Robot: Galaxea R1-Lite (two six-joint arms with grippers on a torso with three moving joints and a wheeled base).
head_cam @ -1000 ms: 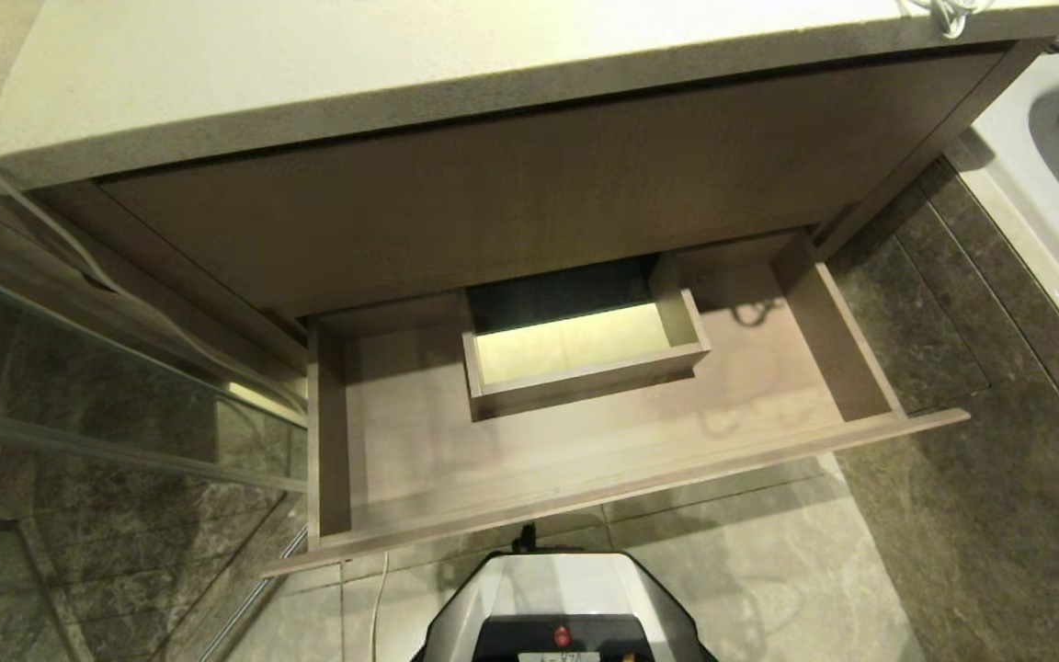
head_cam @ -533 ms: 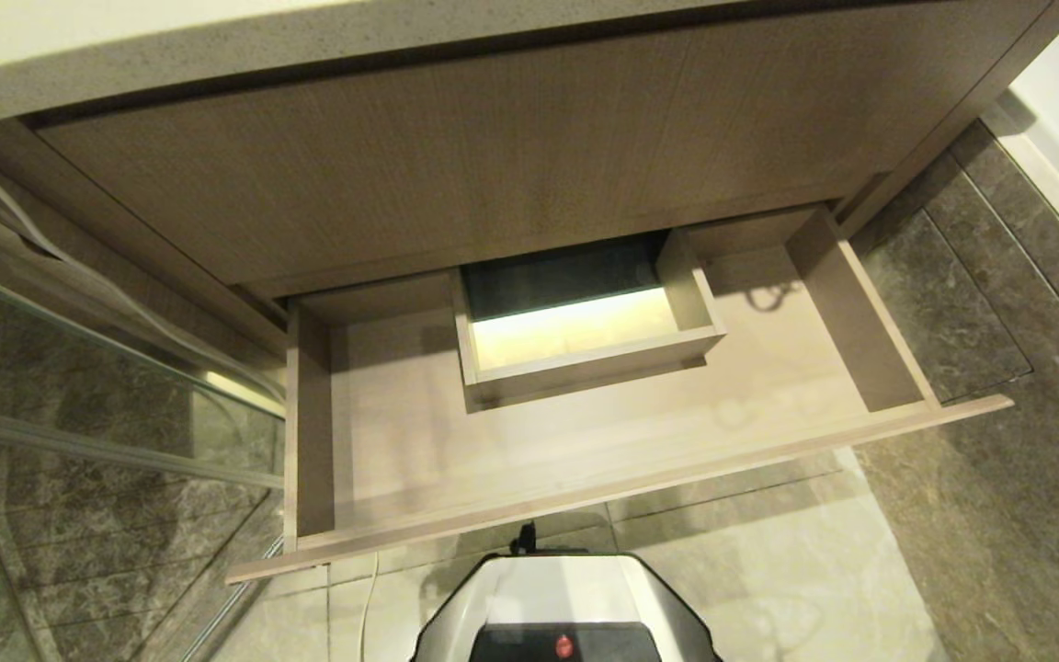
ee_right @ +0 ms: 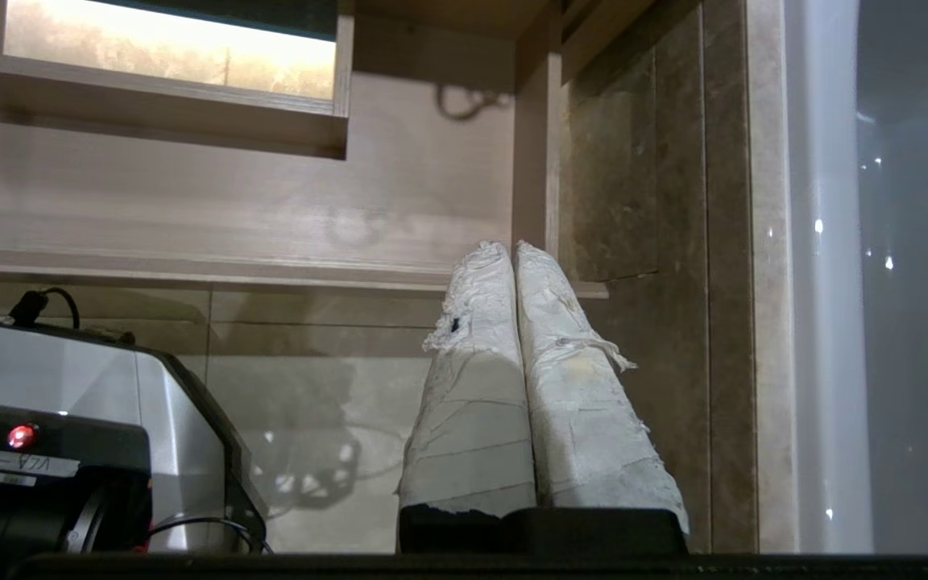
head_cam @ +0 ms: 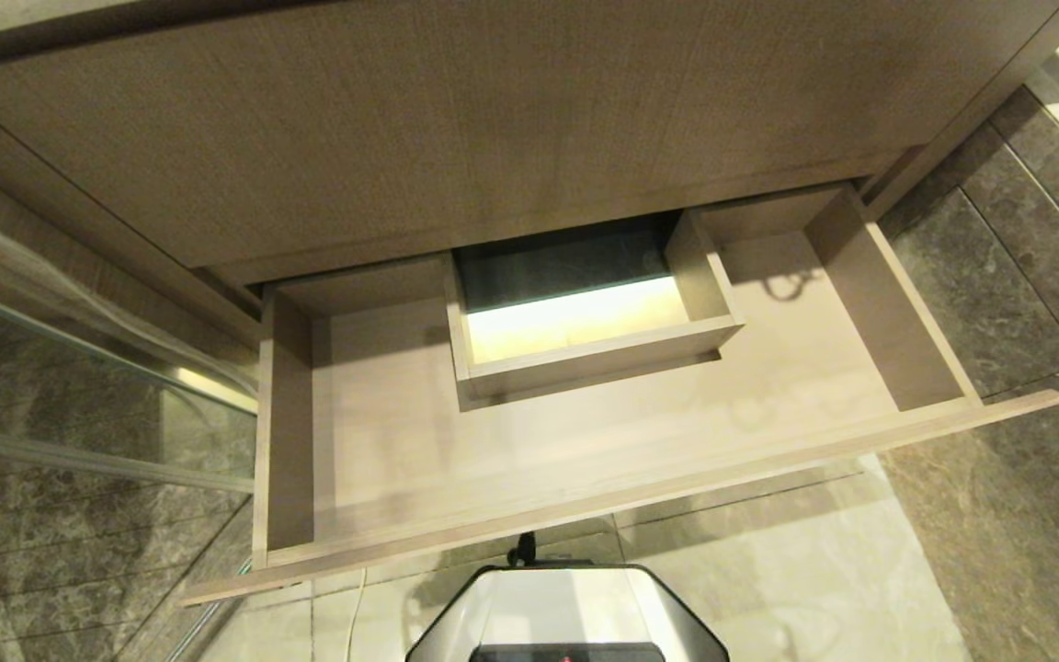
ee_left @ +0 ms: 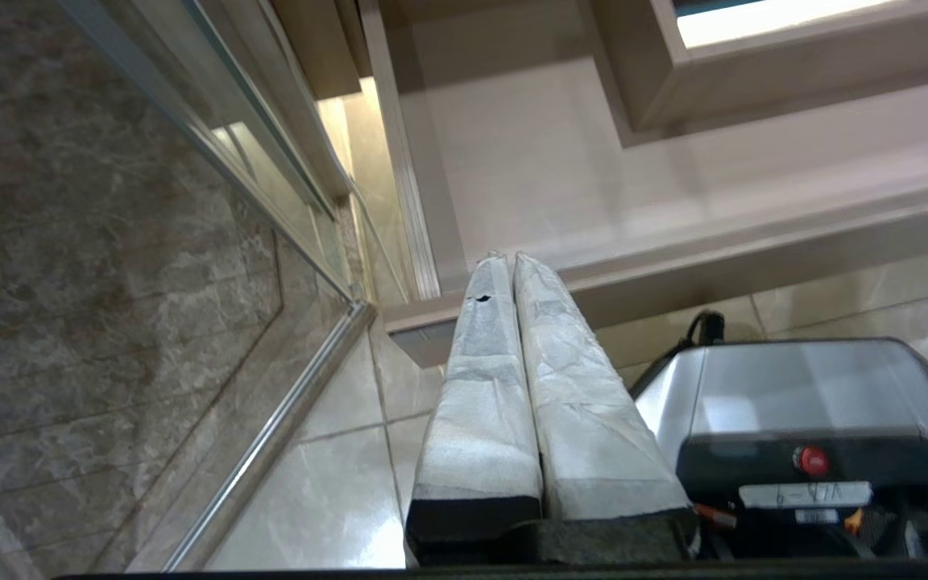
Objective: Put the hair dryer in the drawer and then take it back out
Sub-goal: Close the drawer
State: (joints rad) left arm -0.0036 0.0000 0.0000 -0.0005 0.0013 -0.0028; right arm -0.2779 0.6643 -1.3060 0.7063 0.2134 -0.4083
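The drawer (head_cam: pixel 621 496) stands pulled out under the vanity, wide and shallow, with nothing lying on its light wood floor. The hair dryer is out of view. Neither arm shows in the head view. My left gripper (ee_left: pixel 508 258) hangs shut with nothing in it, its white-wrapped fingers pressed together above the floor tiles, just outside the drawer's (ee_left: pixel 673 258) front left corner. At the drawer's (ee_right: pixel 190 262) right end, my right gripper (ee_right: pixel 510 246) is also shut and holds nothing.
A raised wooden box (head_cam: pixel 585 363) with a lit opening stands at the back middle of the drawer. A glass panel (head_cam: pixel 79 386) stands to the left, a white bathtub (ee_right: pixel 875 282) to the right. My base (head_cam: pixel 566 616) sits just before the drawer front.
The whole head view has shifted: the countertop has slid out of the top and the drawer looks larger and nearer. Nothing in the scene has moved.
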